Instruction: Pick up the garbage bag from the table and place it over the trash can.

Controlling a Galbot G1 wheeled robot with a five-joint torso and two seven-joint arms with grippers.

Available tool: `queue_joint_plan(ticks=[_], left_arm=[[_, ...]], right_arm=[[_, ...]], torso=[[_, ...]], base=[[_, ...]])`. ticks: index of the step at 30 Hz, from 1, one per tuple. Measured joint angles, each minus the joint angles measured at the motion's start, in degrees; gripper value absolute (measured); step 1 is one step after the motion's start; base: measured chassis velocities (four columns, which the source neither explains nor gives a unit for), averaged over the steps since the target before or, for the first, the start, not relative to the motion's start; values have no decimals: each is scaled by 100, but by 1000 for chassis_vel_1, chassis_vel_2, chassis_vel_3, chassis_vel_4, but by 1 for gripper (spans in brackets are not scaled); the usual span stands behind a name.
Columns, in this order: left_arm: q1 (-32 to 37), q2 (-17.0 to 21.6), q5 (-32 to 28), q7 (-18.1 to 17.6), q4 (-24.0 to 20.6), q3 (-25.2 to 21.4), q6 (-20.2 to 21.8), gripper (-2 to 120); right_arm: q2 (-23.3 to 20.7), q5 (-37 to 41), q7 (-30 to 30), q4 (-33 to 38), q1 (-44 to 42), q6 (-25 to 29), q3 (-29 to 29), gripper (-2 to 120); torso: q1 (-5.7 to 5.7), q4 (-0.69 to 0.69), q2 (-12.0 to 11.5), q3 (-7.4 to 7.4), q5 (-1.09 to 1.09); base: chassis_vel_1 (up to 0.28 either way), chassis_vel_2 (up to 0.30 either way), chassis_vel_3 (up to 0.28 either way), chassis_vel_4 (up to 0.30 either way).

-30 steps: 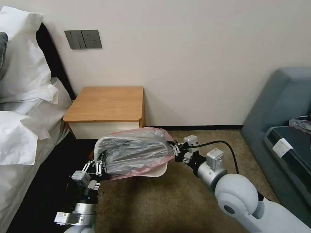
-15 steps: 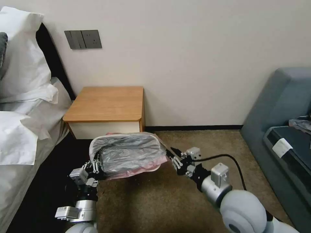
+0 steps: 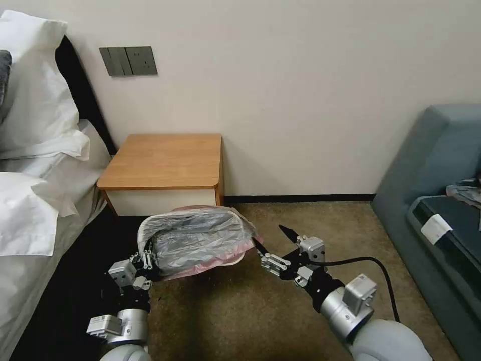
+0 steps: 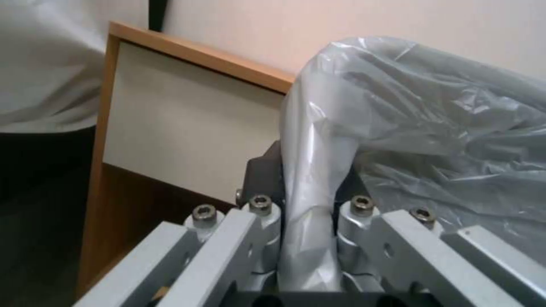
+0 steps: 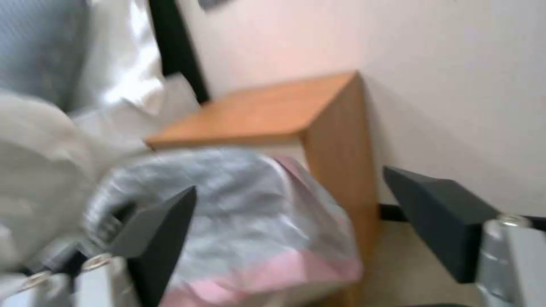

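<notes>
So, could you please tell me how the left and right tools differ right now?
The left tool is shut on the crinkly grey plastic garbage bag at the bin's side; the right tool is open, holding nothing. The left touches the bag; the right sits apart, beside it over the carpet. Both are low, near the cream-beige plastic trash can.

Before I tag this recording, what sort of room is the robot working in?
Most likely a bedroom or hotel room: a bed with white pillows, a small wooden nightstand with an orange-brown top beside it, and a grey-blue upholstered sofa on brown carpet.
</notes>
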Motion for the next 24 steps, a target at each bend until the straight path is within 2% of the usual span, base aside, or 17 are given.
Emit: queue_joint_plan(ticks=[2, 6, 8, 12, 24], left_arm=[[0, 6, -11, -16, -34, 0, 17, 7], [-19, 6, -20, -44, -67, -5, 32, 7], [-27, 2, -20, -61, -86, -5, 33, 7], [-27, 1, -18, -71, -87, 17, 23, 7], [-21, -16, -17, -85, -78, 60, -54, 7]], right_arm=[[145, 343, 72, 45, -81, -58, -131, 98], [305, 841, 227, 49, -211, -100, -383, 100], [472, 1095, 512, 49, -282, -214, -583, 100], [711, 1130, 744, 17, -328, -358, -767, 100], [931, 1367, 704, -302, -98, -188, -766, 100]], torso=[[0, 0, 0, 0, 0], [0, 0, 0, 0, 0], [0, 0, 0, 0, 0], [0, 0, 0, 0, 0], [0, 0, 0, 0, 0]], base=[[0, 0, 0, 0], [0, 0, 0, 0], [0, 0, 0, 0], [0, 0, 0, 0], [0, 0, 0, 0]])
